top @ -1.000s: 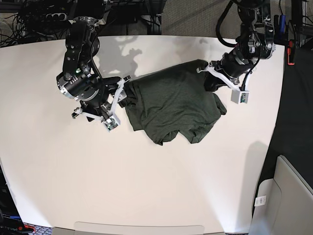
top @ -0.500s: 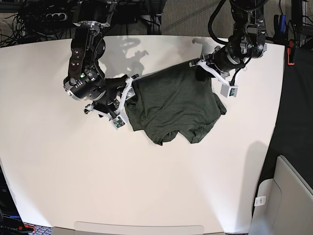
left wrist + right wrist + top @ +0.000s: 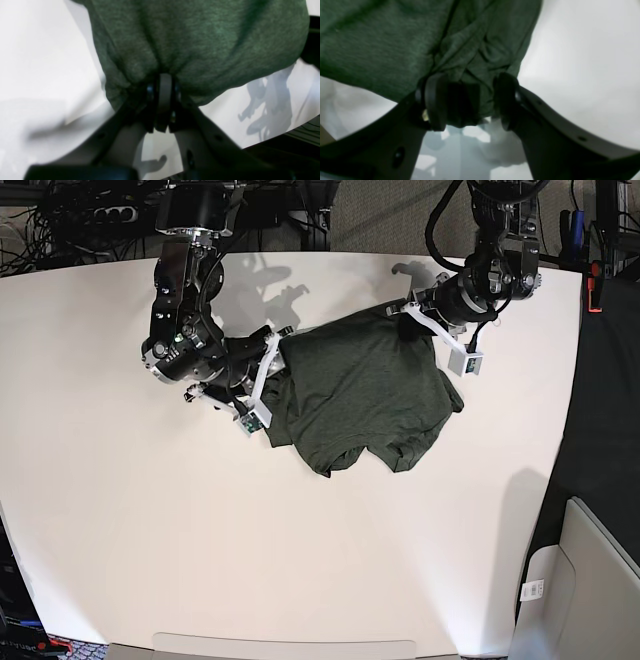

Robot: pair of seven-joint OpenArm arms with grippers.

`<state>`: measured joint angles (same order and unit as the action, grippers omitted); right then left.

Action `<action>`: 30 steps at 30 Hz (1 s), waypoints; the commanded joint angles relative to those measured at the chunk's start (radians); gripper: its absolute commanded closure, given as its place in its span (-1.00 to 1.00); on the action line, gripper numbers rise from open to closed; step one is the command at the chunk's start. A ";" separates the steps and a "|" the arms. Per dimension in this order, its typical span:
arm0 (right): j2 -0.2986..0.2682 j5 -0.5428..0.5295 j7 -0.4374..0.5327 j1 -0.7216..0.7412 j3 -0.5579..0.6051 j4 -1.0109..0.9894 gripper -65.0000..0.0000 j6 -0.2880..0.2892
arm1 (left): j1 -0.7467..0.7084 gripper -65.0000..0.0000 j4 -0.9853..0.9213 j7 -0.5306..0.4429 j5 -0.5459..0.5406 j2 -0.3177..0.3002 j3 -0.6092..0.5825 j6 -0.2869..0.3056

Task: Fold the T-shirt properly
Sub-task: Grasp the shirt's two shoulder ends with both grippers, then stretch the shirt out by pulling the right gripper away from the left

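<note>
1. The shirt point(image 3: 355, 395) lies bunched near the middle of the back half of the white table point(image 3: 300, 560), dark olive green, with its lower edge crumpled into folds toward the table's centre.
2. Its two upper corners are lifted off the surface, one at each arm, so the top edge stretches between them.
3. The left gripper point(image 3: 162, 82) has its jaws pressed together with a pinch of shirt fabric puckered between them; cloth gathers in wrinkles around the tips.
4. In the base view that gripper point(image 3: 412, 315) sits at the shirt's far right corner, near the table's back edge.
5. The right gripper point(image 3: 470, 100) has its jaws partly apart, with a thick wad of folded fabric filling the gap between the two round pads point(image 3: 436, 101).
6. In the base view it point(image 3: 275, 355) meets the shirt's left corner.
7. The table is plain matt white with a curved front edge; arm shadows point(image 3: 265, 285) fall on it behind the shirt.
8. Beyond the back edge lie tangled black cables point(image 3: 70, 220) and grey carpet point(image 3: 390, 210).
9. To the right the floor is dark, and a pale grey bin point(image 3: 585, 590) with a white label stands at the lower right corner.
</note>
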<state>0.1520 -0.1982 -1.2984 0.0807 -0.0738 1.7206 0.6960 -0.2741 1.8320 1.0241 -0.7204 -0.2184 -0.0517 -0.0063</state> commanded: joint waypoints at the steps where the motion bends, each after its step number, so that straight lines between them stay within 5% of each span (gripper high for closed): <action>1: 0.005 -0.048 0.013 0.020 0.002 0.003 0.02 0.002 | 0.002 0.98 0.007 0.008 0.003 -0.005 0.002 0.001; 7: 0.005 -0.097 0.018 0.031 -0.033 -0.098 0.07 0.002 | 0.003 0.98 0.005 0.008 0.005 -0.005 0.002 0.001; 14: 0.005 -0.148 0.013 0.043 -0.077 -0.138 0.99 0.002 | 0.003 0.98 0.005 0.008 0.005 -0.005 0.008 0.001; 18: 0.004 -0.212 0.012 0.047 -0.169 -0.136 0.98 0.002 | 0.003 0.98 0.005 0.008 0.005 -0.005 0.008 0.001; 24: -0.101 -0.332 0.010 0.049 -0.185 -0.138 0.98 0.002 | 0.003 0.98 -0.012 0.006 0.005 -0.008 0.011 0.001; 30: -0.148 -0.396 0.010 0.046 -0.218 -0.138 0.98 0.002 | 0.003 0.98 -0.021 0.005 0.005 -0.008 0.011 0.001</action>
<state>0.0116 -0.5804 -1.3018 0.1104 -0.2882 1.5677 0.6960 -0.2714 1.8076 1.0168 -0.7338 -0.2188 -0.0448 0.0010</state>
